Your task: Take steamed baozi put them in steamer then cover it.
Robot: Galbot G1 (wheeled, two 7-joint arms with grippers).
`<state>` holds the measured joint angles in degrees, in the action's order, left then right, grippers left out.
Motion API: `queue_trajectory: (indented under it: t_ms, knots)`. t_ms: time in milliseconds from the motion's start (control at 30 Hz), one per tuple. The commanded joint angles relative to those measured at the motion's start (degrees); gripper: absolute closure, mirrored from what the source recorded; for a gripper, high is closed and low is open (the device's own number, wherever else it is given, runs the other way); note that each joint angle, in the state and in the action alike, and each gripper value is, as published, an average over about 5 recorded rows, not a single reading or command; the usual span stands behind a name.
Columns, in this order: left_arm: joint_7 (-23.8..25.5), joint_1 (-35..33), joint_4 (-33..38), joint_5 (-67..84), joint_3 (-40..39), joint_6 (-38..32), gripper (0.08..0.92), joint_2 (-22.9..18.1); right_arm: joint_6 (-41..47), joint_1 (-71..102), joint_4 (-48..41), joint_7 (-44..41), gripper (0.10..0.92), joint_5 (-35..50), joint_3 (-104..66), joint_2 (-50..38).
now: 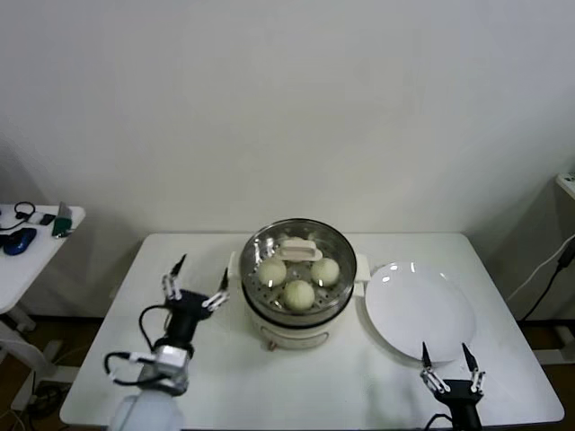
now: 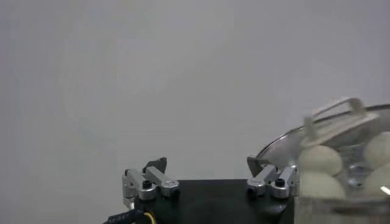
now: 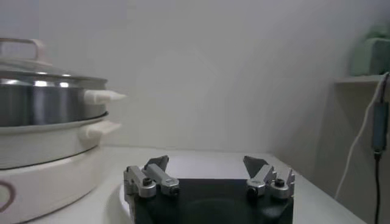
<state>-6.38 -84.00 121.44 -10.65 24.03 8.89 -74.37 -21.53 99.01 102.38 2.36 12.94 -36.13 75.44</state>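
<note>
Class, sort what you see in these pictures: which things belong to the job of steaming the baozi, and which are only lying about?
Belonging to the job:
- steamed baozi, inside the pot
- steamer
- glass lid, on the steamer
- left gripper, open beside the steamer
- right gripper, open near the table's front edge

Lying about:
- white plate, bare
- small items on the side table

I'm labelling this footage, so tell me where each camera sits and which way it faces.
Head view: up on the robot, looking forward and down at the table, the covered steamer and the plate; both open hands show.
Left wrist view: behind the left hand, facing the wall, the steamer's glass lid beside it.
Right wrist view: behind the right hand, low over the plate.
All three share the steamer.
</note>
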Motion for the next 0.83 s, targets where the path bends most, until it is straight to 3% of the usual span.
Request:
queue_trajectory:
  t_ms: [33,267,833]
  knots:
    - [-5.28,-8.96,-18.58,22.15,9.33,-27.49,0.177,-0.73,1.52,-0.69,-0.25,-1.39,0.203,-0.71,0.65,-0.29]
    - [-4.41,-6.29,-26.02,21.61,6.29,-31.15,0.177,-1.67,1.13,-0.31,-0.04,-2.08,0.203,-0.57,0.89,-0.24]
    - [-2.32,-6.89,-23.87,21.17,5.25,-30.44,0.177,-2.06,0.68,0.4,0.78,-2.76,0.203,-0.44,0.54,-0.38]
